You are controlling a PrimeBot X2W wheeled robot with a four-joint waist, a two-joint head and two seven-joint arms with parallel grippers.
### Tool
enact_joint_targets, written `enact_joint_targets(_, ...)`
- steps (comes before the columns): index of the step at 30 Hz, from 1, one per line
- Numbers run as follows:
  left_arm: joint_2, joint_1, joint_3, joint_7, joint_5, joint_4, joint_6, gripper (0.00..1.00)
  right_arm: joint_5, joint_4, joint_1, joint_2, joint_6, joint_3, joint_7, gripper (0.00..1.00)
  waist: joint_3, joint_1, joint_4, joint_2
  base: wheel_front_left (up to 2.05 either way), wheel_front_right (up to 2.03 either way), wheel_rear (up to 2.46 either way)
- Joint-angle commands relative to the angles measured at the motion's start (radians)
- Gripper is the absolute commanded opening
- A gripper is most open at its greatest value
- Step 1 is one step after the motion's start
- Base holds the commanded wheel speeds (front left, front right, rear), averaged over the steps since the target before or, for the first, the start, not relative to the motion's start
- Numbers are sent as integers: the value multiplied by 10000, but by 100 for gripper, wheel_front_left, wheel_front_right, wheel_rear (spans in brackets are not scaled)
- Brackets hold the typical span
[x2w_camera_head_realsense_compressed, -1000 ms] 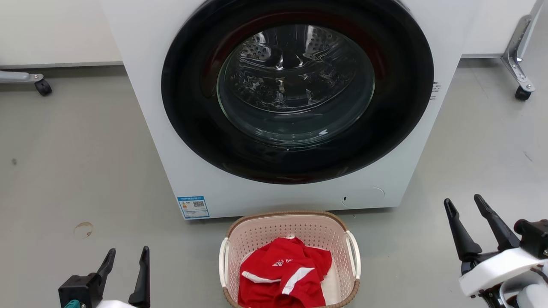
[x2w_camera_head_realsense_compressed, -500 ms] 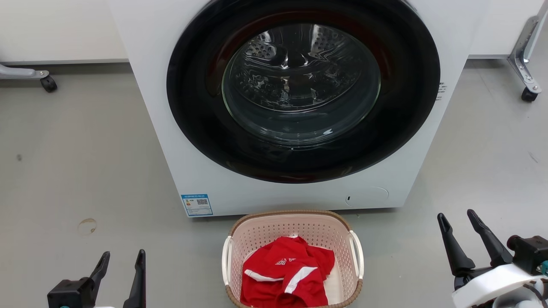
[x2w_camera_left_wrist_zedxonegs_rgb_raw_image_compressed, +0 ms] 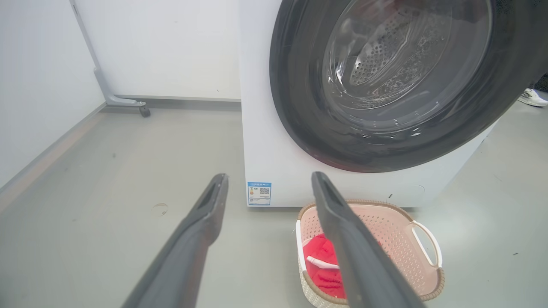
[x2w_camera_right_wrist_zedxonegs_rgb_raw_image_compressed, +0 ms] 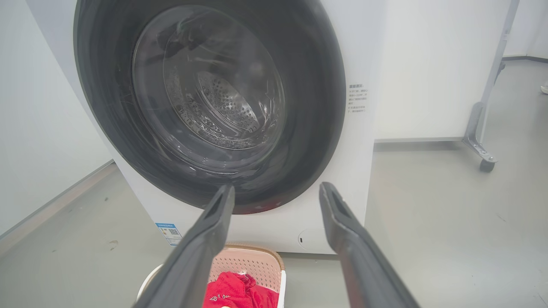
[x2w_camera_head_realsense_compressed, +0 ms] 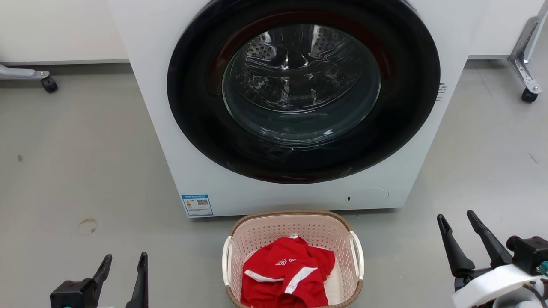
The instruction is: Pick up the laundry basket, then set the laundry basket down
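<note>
The laundry basket (x2w_camera_head_realsense_compressed: 261, 233) stands on the grey floor just in front of the washer, pale pink with perforated walls, a brown woven rim and white side handles; red clothing (x2w_camera_head_realsense_compressed: 287, 273) lies inside. It also appears as the laundry basket (x2w_camera_left_wrist_zedxonegs_rgb_raw_image_compressed: 398, 239) and the laundry basket (x2w_camera_right_wrist_zedxonegs_rgb_raw_image_compressed: 252, 263) in the wrist views. My left gripper (x2w_camera_head_realsense_compressed: 125, 259) is open at the lower left, well apart from the basket. My right gripper (x2w_camera_head_realsense_compressed: 456, 216) is open at the lower right, also clear of it. Both hold nothing.
A white front-loading washer (x2w_camera_head_realsense_compressed: 184, 141) with a closed dark round door (x2w_camera_head_realsense_compressed: 299, 85) rises right behind the basket. Wheeled metal frame legs (x2w_camera_head_realsense_compressed: 524, 72) stand at the far right, and another caster (x2w_camera_head_realsense_compressed: 48, 83) at the far left. Bare floor lies on both sides of the basket.
Over the last second the head camera shifted a little, so the whole scene slid slightly right and both grippers sit lower in view. The basket has not moved and both grippers stay open.
</note>
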Motion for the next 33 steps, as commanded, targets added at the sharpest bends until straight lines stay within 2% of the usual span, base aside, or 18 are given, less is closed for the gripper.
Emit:
enact_joint_targets(1, 216, -280, 349, 7, -28, -341, 120, 100, -31, -160, -360, -305, -29, 140, -134, 100, -6, 0, 11, -1, 0, 0, 0)
enact_joint_targets(33, 348, -174, 219, 217, -82, -696, 346, 100, 38, -175, -356, -283, -29, 207, -134, 100, -93, 0, 53, -1, 0, 0, 0)
